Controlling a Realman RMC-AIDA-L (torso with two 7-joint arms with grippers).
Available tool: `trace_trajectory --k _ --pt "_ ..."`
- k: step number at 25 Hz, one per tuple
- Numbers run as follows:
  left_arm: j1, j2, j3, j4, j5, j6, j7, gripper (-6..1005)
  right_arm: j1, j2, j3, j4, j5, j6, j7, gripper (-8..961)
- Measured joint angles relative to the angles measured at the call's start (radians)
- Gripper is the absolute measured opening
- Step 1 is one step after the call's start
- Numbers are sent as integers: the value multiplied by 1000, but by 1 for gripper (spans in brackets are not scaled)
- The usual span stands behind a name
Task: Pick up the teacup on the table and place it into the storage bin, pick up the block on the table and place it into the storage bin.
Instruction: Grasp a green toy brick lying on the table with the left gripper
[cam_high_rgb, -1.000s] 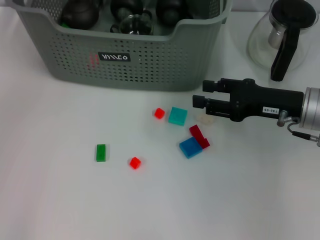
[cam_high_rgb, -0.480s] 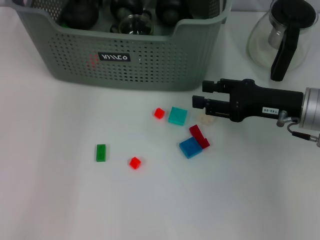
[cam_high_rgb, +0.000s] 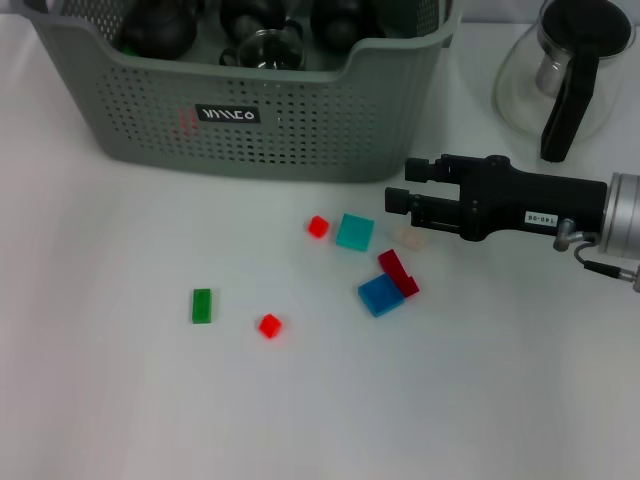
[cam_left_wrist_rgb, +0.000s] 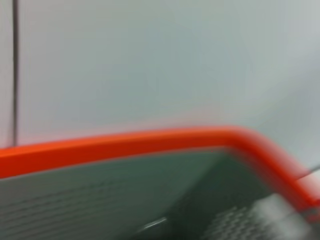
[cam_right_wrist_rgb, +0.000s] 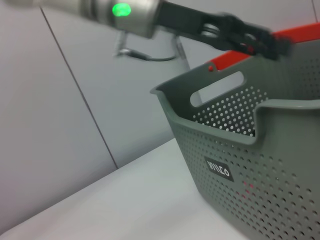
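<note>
We see the large grey-green perforated plastic storage bin (cam_high_rgb: 250, 90) at twelve o'clock on the white table (cam_high_rgb: 120, 400), dark teaware inside. Our right gripper (cam_high_rgb: 398, 187) reaches in from three o'clock, black jaws slightly spread around nothing. Below it lie a blue square block (cam_high_rgb: 380, 295), a teal square block (cam_high_rgb: 355, 232) and a dark red block (cam_high_rgb: 398, 272). Our left gripper (cam_right_wrist_rgb: 262, 42) hovers above the bin; whether its jaws are spread or pressed together we cannot tell.

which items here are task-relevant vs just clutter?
Task-relevant: storage bin; blocks on the table: teal block, blue block, dark red block, two small red blocks, green block; right gripper.

Clutter: glass carafe.
</note>
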Motion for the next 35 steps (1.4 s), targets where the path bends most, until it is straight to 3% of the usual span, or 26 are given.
trace_trajectory --k 1,4,5,6,9,12,16,20,25,31,33,35 --pt "84 6 -84 7 -289 124 154 465 0 0 0 0 0 0 0 641" --pt "165 52 -151 -108 -664 310 335 659 0 0 1 0 1 0 0 641" --pt "183 80 -161 -175 -770 385 388 729 0 0 1 0 1 0 0 641" --pt "197 108 -165 -243 -851 454 431 736 0 0 1 0 1 0 0 641" --pt "230 176 -164 -388 -973 592 522 756 1 0 1 0 2 0 1 640" --pt "269 190 -152 -388 -920 629 555 755 2 0 1 0 2 -2 3 640" --pt "315 167 -136 -271 -711 680 572 739 3 0 -2 0 1 -5 4 640" --pt "353 113 -62 -67 -486 782 600 723 3 0 -3 0 -3 -5 7 640" --pt "385 33 55 192 -226 785 596 702 -2 0 -4 0 -4 -6 6 640" --pt "361 -76 141 404 106 782 571 678 -8 -1 -4 8 -6 -8 2 640" --pt "346 -93 196 425 180 775 537 670 -8 -1 -4 10 -6 -6 2 640" --pt "339 -93 298 426 219 749 471 662 -8 -1 -4 10 -6 -5 2 640"
